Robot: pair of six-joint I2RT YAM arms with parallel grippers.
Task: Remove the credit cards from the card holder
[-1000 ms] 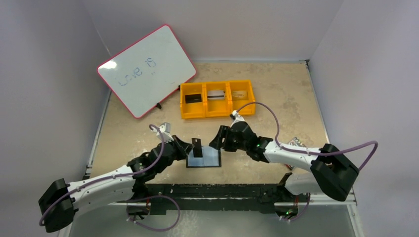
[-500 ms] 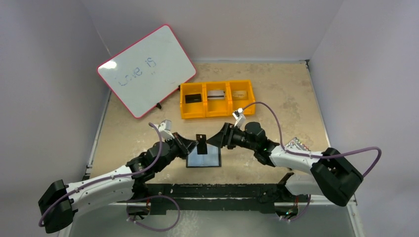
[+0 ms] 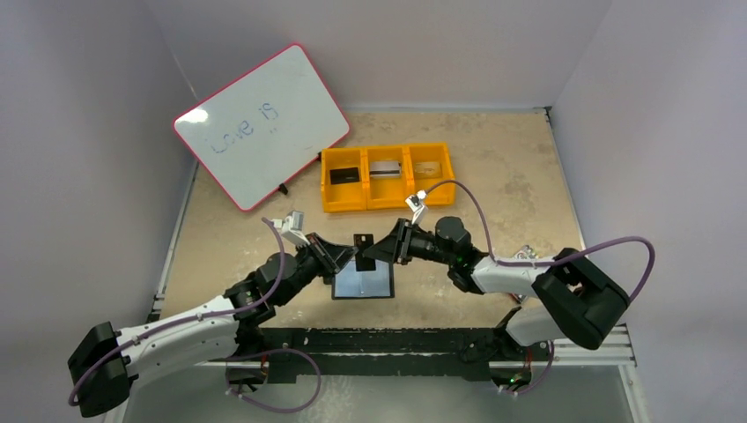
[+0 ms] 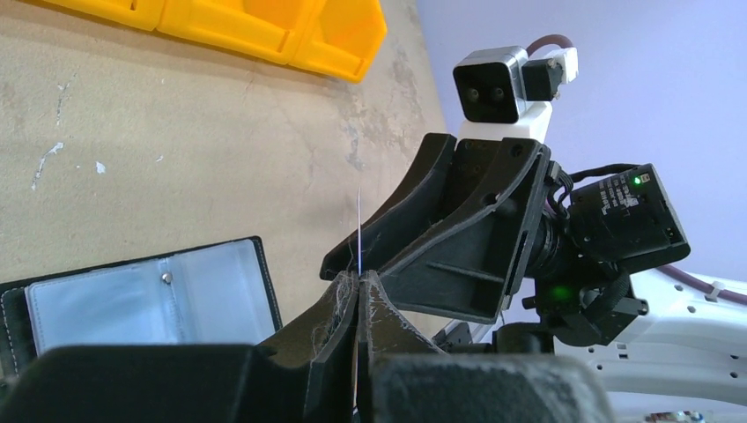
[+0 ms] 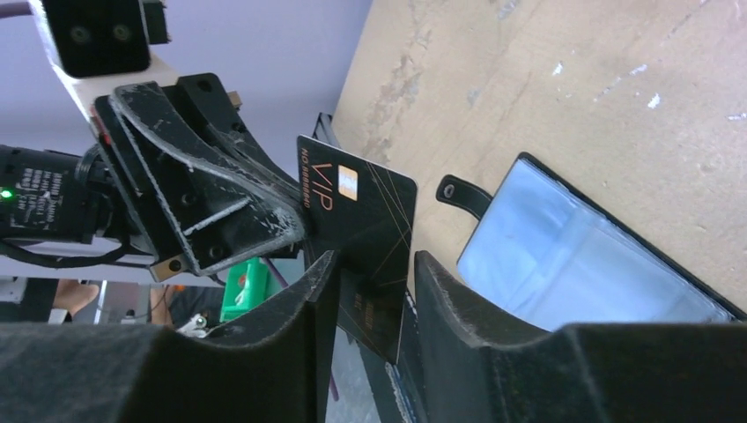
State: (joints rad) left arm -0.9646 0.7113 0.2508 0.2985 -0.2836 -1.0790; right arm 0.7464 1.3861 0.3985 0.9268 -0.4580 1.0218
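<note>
Left tool [image 4: 357,280]: pressed together on one edge of the black card [image 5: 359,201], holding it in the air above the holder.
Right tool [image 5: 376,260]: spread, with one finger on either side of the card's free end. A gap shows between the card and one finger, so it has no grip yet.
Black card: out of the holder and clear of the worktop [image 3: 511,176]. Its printed face is turned to the right wrist view and it is edge-on to the left one.
Holder [image 5: 577,264]: open and flat on the worktop just below both tools, clear sleeves up, snap tab sticking out at one side. Nothing holds it. I cannot tell whether any sleeve is still filled.
Tray [image 3: 388,205]: orange, farther back and well apart from the tools.
Stowed cards [image 3: 385,170]: one in each of the tray's three compartments.
Step, as I judge it: a hand-over of the black card from left to right, probably on its way to the tray.
Risk, early release: if the left tool lets go before the right has closed, the card falls flat on the holder or worktop, where a thin card is hard to pick up.
Risk, poor bite: if the right tool closes on a corner or off-centre, the card can pivot and slip out while it is carried.
Risk, double grip: if both tools pinch and one pulls away, the card bends or snaps free.
Risk, crowding: the tools are very near each other, so a small misalignment could knock their fingers together.
Risk, loose holder: a dropped card or a low finger could shove it or fold it shut.
</note>
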